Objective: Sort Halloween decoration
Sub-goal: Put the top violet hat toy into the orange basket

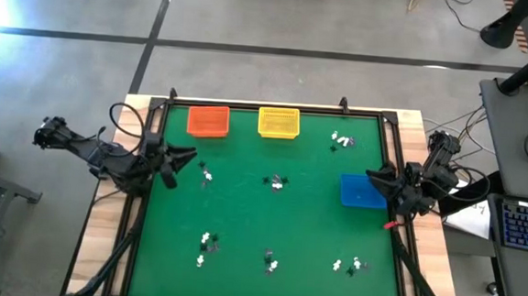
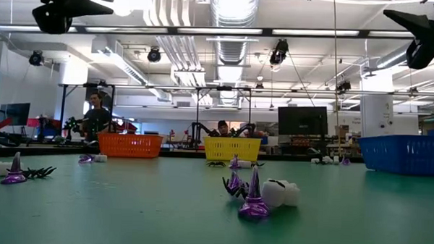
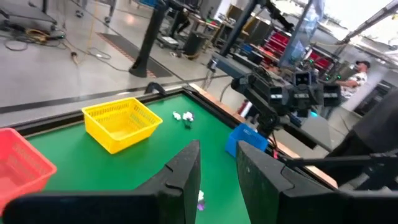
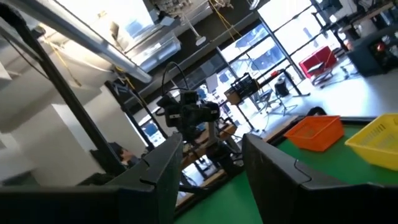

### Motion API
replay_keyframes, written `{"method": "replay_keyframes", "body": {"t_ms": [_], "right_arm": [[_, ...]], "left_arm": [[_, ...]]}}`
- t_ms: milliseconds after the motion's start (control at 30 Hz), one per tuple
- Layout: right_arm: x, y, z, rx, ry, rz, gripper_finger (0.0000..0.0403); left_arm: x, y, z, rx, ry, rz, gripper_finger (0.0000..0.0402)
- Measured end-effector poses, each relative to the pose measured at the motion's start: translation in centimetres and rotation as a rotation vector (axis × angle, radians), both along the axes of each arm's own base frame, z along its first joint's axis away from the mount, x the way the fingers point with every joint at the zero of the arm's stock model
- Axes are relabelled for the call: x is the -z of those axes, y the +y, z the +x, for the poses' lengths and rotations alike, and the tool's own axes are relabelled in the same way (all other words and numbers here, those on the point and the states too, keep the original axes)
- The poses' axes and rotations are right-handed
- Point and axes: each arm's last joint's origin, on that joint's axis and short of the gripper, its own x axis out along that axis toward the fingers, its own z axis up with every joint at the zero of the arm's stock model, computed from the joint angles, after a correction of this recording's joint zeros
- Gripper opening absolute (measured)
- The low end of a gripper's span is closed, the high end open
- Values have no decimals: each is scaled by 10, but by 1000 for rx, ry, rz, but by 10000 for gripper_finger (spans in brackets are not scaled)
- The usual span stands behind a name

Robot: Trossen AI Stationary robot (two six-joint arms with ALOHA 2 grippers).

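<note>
Halloween decoration trinkets (image 1: 276, 182), tiny white, black and purple pieces, lie scattered in small clusters across the green worktop (image 1: 242, 211), none in a basket. At its far edge stand an orange mesh basket (image 1: 208, 121) and a yellow one (image 1: 278, 121); a blue basket (image 1: 362, 192) sits at the right. No writing is readable. Left end effector (image 1: 188, 155) hovers over the left edge, fingers slightly parted and empty. Right end effector (image 1: 373, 177) hangs above the blue basket, fingers apart, empty.

Three plastic mesh baskets: one orange basket (image 1: 208, 121), one yellow basket (image 1: 278, 122), one blue basket (image 1: 362, 192). Tiny white, black and purple trinkets (image 1: 277, 182) lie in about seven small clusters; individual pieces cannot be counted.
</note>
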Motion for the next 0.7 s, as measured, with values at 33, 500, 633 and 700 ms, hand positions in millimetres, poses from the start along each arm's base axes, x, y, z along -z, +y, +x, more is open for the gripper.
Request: {"method": "replay_keyframes", "body": {"t_ms": [33,500,633,700], "right_arm": [[0,0,0,1,1,-4,159],[0,0,0,-2,-2,7,160],[0,0,0,-3,-6,13,160],[-2,-2,-1,-4,-23,39,160]], "left_arm": [[-1,0,0,-3,-3,2,85],[2,-7,16,-14,5,13,138],[6,-8,22,-84,30,32,140],[7,-9,24,-94,30,24,137]]}}
